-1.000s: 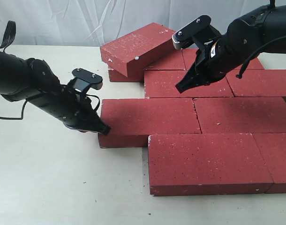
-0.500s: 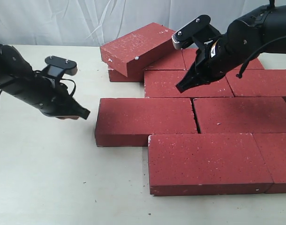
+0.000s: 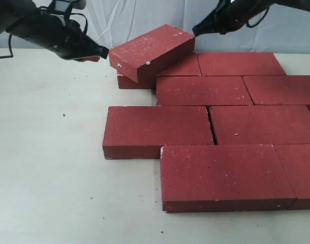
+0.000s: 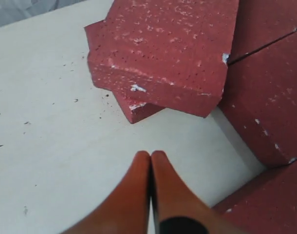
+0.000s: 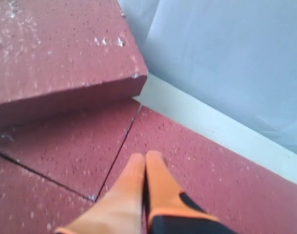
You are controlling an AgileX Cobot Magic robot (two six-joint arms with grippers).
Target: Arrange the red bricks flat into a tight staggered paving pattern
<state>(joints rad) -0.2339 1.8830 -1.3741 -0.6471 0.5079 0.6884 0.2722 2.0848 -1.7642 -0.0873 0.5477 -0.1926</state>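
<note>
One red brick lies tilted, propped on a lower brick and on the back row. Several other red bricks lie flat in staggered rows, among them the left brick of the third row and the front one. My left gripper is shut and empty, its tips just off the tilted brick's left end. My right gripper is also shut and empty, hovering by that brick's far right corner, above a flat back-row brick.
A white curtain hangs behind the pale table. A narrow gap shows between the two third-row bricks. Small dark crumbs dot the table.
My left gripper left the third-row brick's left end and rose back to the tilted brick's left end. My right gripper lifted from over the second row to the tilted brick's far right corner.
</note>
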